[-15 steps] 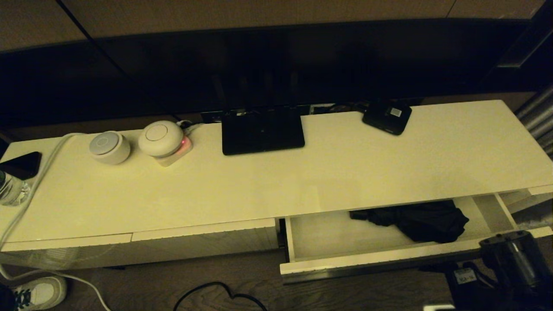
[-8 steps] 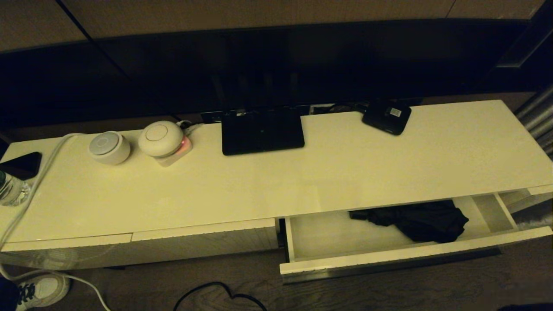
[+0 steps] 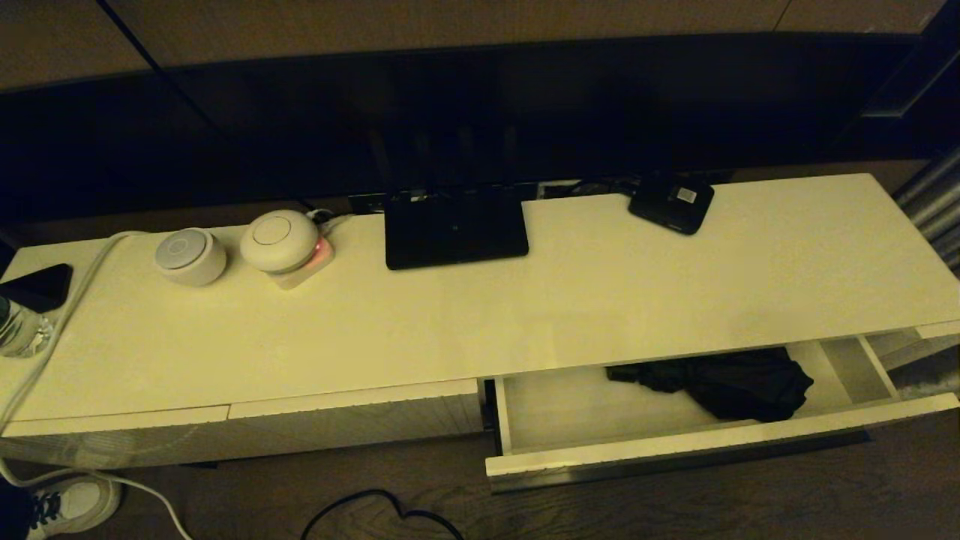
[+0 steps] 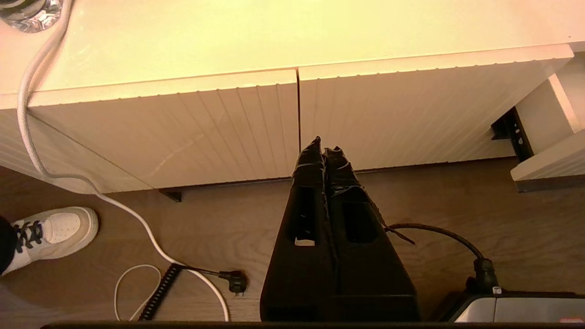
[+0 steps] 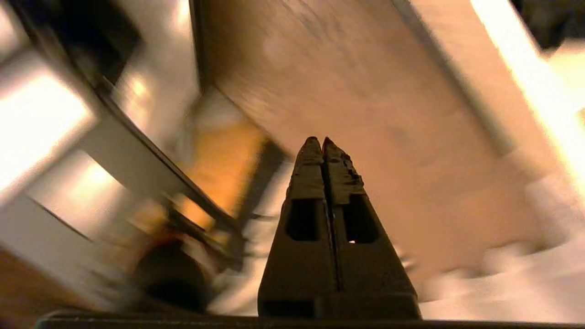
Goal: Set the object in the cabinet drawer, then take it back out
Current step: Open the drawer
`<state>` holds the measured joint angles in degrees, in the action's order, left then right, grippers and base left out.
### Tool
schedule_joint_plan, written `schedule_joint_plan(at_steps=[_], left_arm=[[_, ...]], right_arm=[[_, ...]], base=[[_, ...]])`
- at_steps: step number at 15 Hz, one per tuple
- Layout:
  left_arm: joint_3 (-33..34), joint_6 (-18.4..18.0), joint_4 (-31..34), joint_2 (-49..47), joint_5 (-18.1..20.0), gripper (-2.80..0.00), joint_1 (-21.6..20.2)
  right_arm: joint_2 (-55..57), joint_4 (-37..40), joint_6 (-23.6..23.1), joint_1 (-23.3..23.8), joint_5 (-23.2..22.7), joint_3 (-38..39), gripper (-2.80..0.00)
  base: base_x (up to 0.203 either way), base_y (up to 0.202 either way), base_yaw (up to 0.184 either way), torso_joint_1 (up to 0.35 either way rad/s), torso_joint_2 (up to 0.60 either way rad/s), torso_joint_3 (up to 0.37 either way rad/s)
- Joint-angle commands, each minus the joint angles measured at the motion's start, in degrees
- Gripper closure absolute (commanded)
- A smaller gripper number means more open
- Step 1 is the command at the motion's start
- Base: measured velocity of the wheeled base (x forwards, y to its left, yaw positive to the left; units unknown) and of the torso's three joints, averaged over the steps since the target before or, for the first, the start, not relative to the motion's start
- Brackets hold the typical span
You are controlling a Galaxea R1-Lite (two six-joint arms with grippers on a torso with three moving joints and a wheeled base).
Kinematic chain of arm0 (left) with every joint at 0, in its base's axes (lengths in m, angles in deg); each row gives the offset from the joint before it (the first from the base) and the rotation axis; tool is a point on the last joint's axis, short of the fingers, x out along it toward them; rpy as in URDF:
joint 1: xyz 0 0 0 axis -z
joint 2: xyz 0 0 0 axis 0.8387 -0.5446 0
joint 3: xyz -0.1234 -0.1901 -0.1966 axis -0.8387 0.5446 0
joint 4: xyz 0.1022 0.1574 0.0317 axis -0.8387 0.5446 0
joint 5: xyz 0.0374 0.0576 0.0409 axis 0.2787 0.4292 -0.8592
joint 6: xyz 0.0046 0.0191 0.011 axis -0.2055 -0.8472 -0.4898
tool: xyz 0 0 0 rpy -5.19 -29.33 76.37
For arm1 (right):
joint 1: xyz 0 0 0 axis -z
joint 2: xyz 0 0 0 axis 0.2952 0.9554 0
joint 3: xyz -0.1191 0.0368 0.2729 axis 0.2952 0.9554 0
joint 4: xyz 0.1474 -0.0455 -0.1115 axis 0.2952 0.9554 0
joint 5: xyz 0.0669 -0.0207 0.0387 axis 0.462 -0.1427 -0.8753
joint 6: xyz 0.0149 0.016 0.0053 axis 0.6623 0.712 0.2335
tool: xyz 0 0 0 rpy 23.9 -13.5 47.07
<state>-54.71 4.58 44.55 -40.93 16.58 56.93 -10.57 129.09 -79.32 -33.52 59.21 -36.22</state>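
The black folding umbrella point(image 3: 731, 384) lies bunched in the right half of the open cream drawer point(image 3: 675, 450), which is pulled out at the cabinet's right side. Its handle end points left. Neither arm shows in the head view. My left gripper point(image 4: 323, 147) hangs low in front of the closed ribbed drawer fronts point(image 4: 228, 128), shut with nothing in it. My right gripper point(image 5: 320, 141) is shut and empty too, seen against blurred floor and furniture below the cabinet's right end.
On the cabinet top point(image 3: 525, 315) sit a flat black router point(image 3: 455, 229), a small black box with a sticker point(image 3: 673, 202), two round white devices point(image 3: 277, 240), a phone and a bottle at far left. Cables point(image 4: 137, 219) and a shoe point(image 4: 50, 233) lie on the floor.
The right arm, visible at the lower right one second ago, has dropped out of the head view. The umbrella and drawer have not moved.
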Motion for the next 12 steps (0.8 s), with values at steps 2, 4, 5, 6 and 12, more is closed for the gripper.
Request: schedule_joint_plan(at_steps=[2, 4, 5, 6, 12], left_arm=[[0.18, 0.00, 0.00, 0.00, -0.04, 0.00, -0.01], [0.18, 0.00, 0.00, 0.00, -0.01, 0.00, -0.01], [0.18, 0.00, 0.00, 0.00, 0.02, 0.00, -0.01], [0.18, 0.00, 0.00, 0.00, 0.04, 0.00, -0.01], [0.18, 0.00, 0.00, 0.00, 0.02, 0.00, -0.01]], right_arm=[[11.43, 0.17, 22.75, -1.49, -0.38, -6.12, 0.00], [14.93, 0.36, 28.31, -3.01, -0.46, -9.36, 0.00], [16.30, 0.30, 28.88, -3.11, -0.52, -9.83, 0.00], [17.96, 0.21, 29.26, -3.06, -0.53, -9.97, 0.00], [29.32, -4.96, 43.29, -3.24, 0.04, -10.87, 0.00]], base=[[0.000, 0.000, 0.000, 0.000, 0.00, 0.000], [0.000, 0.000, 0.000, 0.000, 0.00, 0.000], [0.000, 0.000, 0.000, 0.000, 0.00, 0.000], [0.000, 0.000, 0.000, 0.000, 0.00, 0.000], [0.000, 0.000, 0.000, 0.000, 0.00, 0.000]])
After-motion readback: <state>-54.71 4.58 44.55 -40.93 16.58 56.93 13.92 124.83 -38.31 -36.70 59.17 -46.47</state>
